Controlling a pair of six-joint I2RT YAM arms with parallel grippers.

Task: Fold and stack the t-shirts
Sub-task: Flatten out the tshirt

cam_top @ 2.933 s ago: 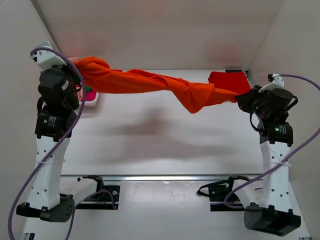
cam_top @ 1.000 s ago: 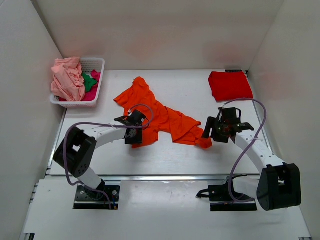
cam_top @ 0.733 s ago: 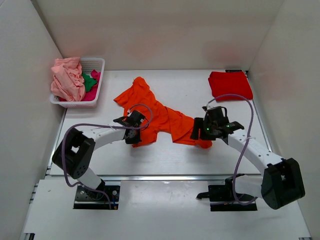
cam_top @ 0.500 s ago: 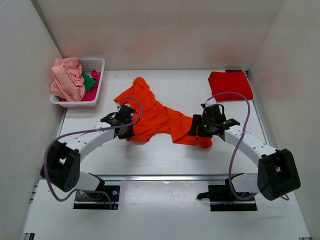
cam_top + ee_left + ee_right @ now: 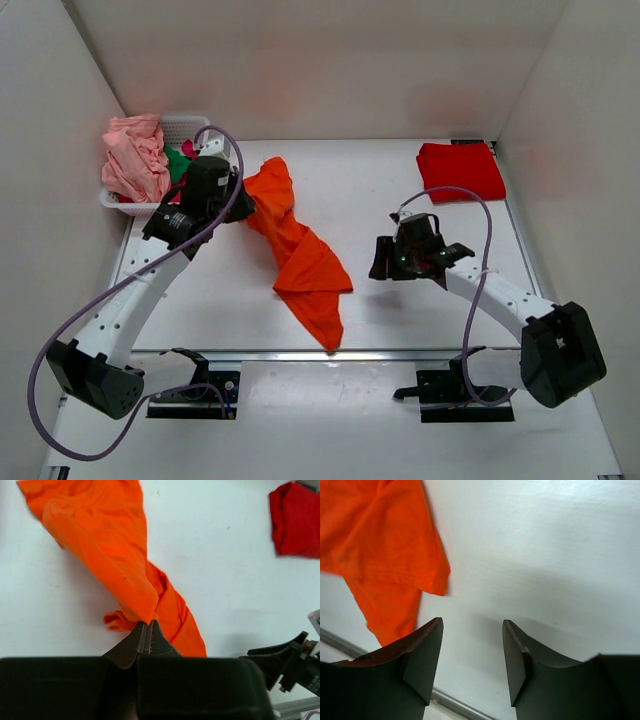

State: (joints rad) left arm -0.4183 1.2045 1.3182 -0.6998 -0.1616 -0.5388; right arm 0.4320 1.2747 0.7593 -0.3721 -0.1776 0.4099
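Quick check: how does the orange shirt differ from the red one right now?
The orange shirt is drawn out in a long, rumpled strip across the middle of the table. The red shirt lies as a compact, roughly square block at the far right. The orange shirt is pinched in the shut left gripper, while nothing touches the red shirt. Both are plain, solid-coloured cloth.

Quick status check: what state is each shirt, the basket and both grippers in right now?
left gripper: shut on orange shirt.
right gripper: open, empty, above bare table.
orange shirt: unfolded, twisted, one end lifted, rest trailing on table.
red shirt: folded, flat at far right.
pink shirt: crumpled, heaped in basket.
green shirt: crumpled in basket, mostly hidden.
basket: upright, holding shirts.
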